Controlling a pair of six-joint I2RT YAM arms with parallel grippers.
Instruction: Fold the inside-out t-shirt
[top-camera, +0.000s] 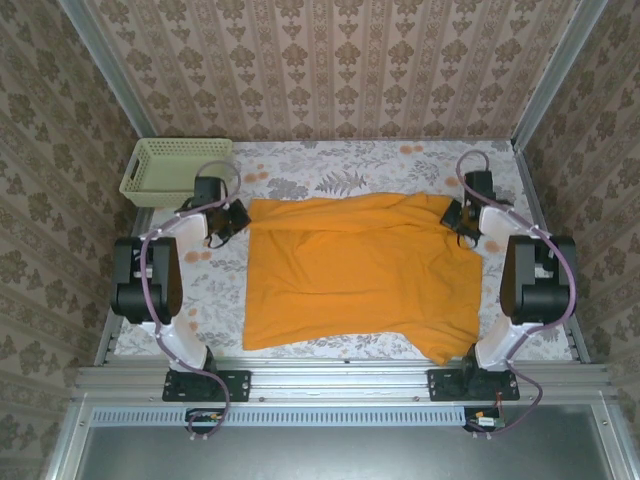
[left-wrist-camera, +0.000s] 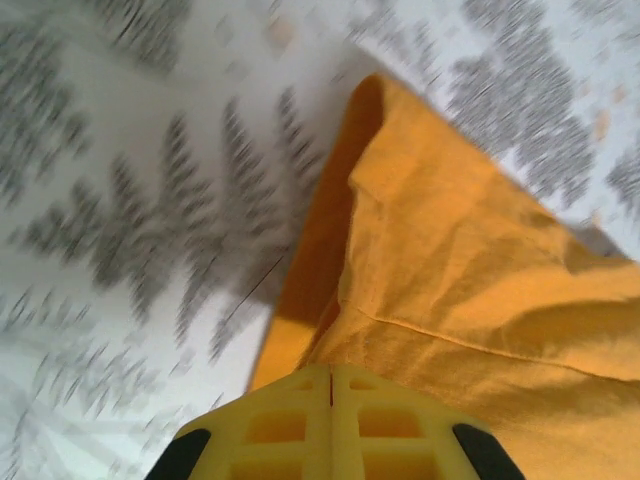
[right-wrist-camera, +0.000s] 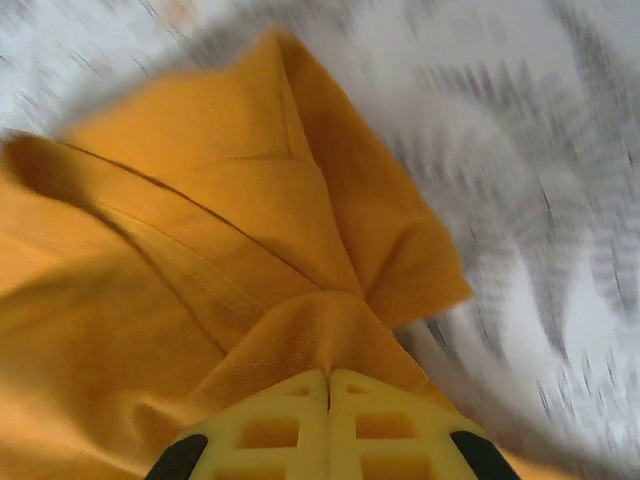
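The orange t-shirt (top-camera: 355, 270) lies spread on the patterned tablecloth, plain orange face up, no lettering visible. My left gripper (top-camera: 238, 218) is at its far left corner, shut on the cloth; in the left wrist view the yellow jaws (left-wrist-camera: 331, 378) pinch the fabric (left-wrist-camera: 470, 270), which bunches into them. My right gripper (top-camera: 458, 218) is at the far right corner, by a sleeve, and is shut too. The right wrist view has its jaws (right-wrist-camera: 328, 380) closed on a gathered fold of t-shirt (right-wrist-camera: 200, 240). Both wrist views are motion-blurred.
A pale green mesh basket (top-camera: 176, 170) sits at the far left corner of the table. Patterned walls enclose the table on three sides. A metal rail (top-camera: 340, 378) runs along the near edge, with both arm bases on it.
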